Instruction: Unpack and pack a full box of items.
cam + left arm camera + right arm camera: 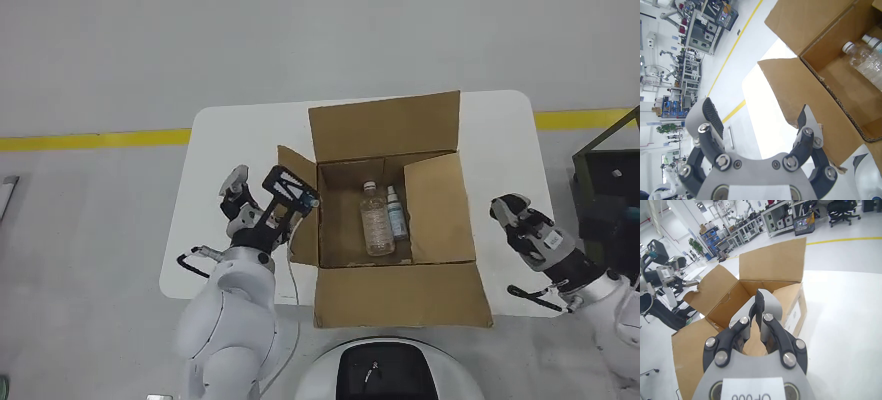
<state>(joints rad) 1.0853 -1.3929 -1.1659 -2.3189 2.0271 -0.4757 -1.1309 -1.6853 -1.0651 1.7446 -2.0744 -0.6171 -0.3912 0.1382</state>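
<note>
White table (pixel 235 140): box (pixel 385 125) beside left pincer (pixel 265 188)

White arms (pixel 232 310); grey-plated left hand (pixel 755 104), right hand (pixel 757 296): black links, silver screws.

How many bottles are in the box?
2. A big clear bottle lies on the box floor, and a small bottle lies right beside it. The flaps could hide more.

Left gripper (pixel 757 110) spread wide; right gripper (pixel 759 298) pinched fully closed; both empty.
</note>
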